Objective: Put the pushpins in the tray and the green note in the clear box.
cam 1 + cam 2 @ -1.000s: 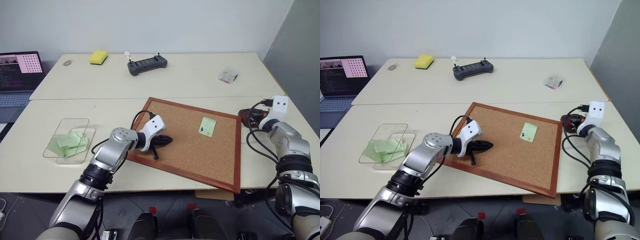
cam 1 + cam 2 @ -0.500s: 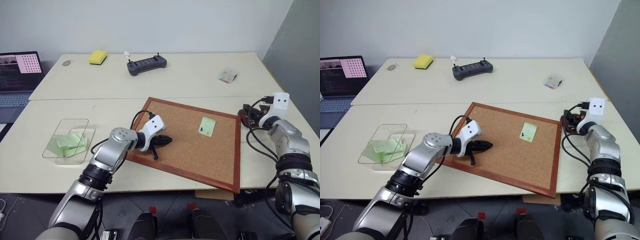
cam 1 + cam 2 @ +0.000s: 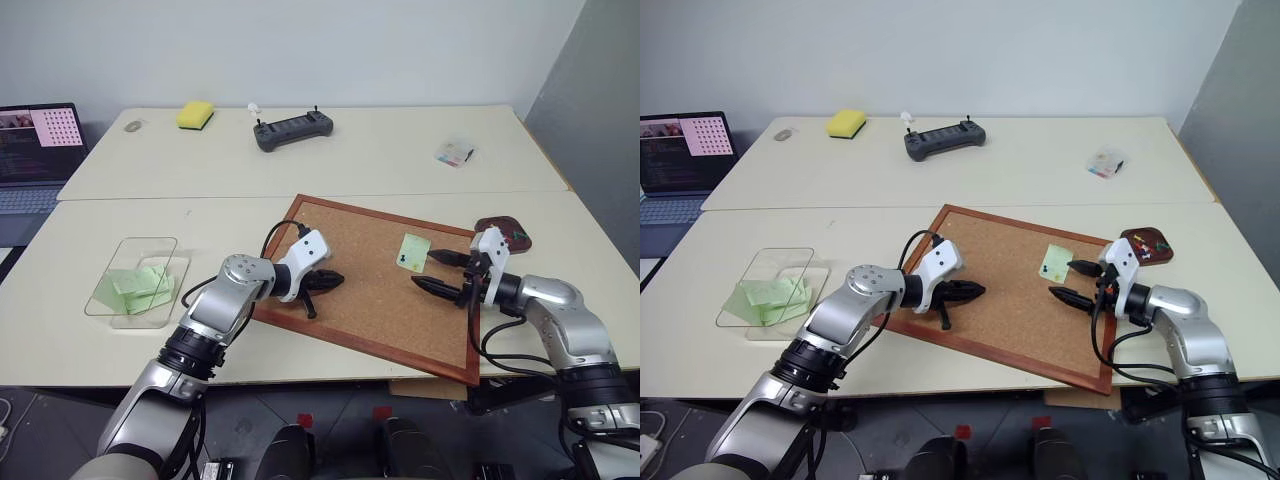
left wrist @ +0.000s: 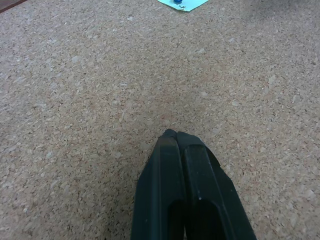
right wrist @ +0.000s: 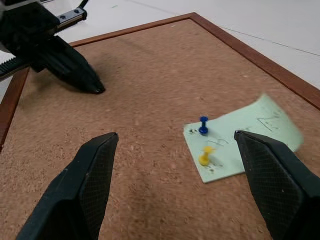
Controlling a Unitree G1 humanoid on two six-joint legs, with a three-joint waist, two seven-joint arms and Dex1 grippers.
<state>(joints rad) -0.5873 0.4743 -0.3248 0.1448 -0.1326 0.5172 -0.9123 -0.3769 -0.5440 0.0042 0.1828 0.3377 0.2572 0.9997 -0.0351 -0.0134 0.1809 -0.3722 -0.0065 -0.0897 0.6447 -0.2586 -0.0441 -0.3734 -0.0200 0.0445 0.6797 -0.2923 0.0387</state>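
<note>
A cork board (image 3: 385,285) with a reddish wooden frame lay at an angle on the near part of the pale table (image 3: 400,160). The green note (image 3: 414,252) sat on the right part of the board, fixed there by two pushpins, a blue pin (image 5: 203,125) and a yellow pin (image 5: 205,156) close together near one edge of the paper. The right gripper (image 3: 438,272) hovered just right of the note, pointing left across the board, its fingers (image 5: 90,175) spread wide apart with nothing between them. The left gripper (image 3: 332,281) rested on the left part of the board, its fingers (image 4: 185,195) pressed together and empty, tips down on the cork.

The tray (image 3: 1145,246) stood on the table just beyond the board's right edge, with a few small coloured pushpins (image 3: 1149,242) lying in it. The clear box (image 3: 140,282) sat well to the left of the board, near the table's left side, holding several pale green notes (image 3: 135,288).

On the far part of the table were a yellow sponge (image 3: 196,114), a dark handheld controller (image 3: 293,129) and a small clear packet (image 3: 455,153) with colourful contents. A laptop (image 3: 38,140) stood open at the far left.
</note>
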